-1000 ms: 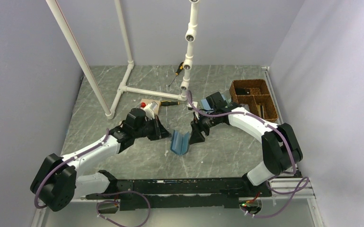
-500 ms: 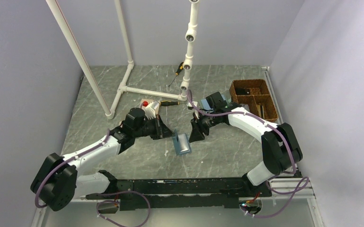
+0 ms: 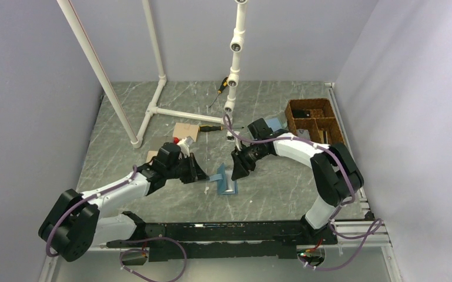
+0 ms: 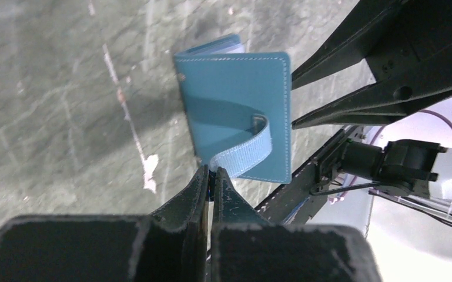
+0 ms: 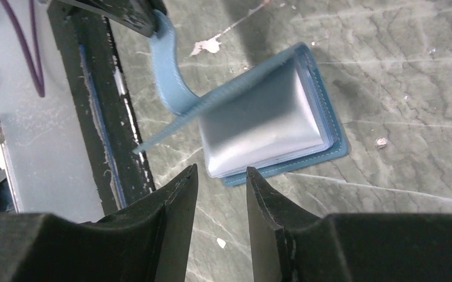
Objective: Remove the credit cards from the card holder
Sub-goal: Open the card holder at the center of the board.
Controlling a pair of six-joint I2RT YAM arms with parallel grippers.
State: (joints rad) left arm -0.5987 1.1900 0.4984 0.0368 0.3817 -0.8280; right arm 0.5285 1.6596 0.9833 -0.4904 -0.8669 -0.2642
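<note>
Nothing is out yet: the cards (image 5: 264,126) are sitting stacked inside the card holder (image 3: 224,182), silvery one on top. The holder is lying mid-table between the two arms. Left gripper (image 4: 211,176) is clamping the holder's strap (image 4: 244,154), keeping the front cover tilted up. Right gripper (image 5: 220,176) is hovering just beside the stack's exposed edge, jaws partly apart and gripping nothing.

Pinching the cards and sliding them out is all left to do.

The open side is facing the right gripper, with the raised cover crowding the far side. The brown tray (image 3: 314,120) and white pipe frame (image 3: 153,111) are standing well apart, so pulling back rightward looks unobstructed. The black base rail (image 3: 229,232) is running near the front.
</note>
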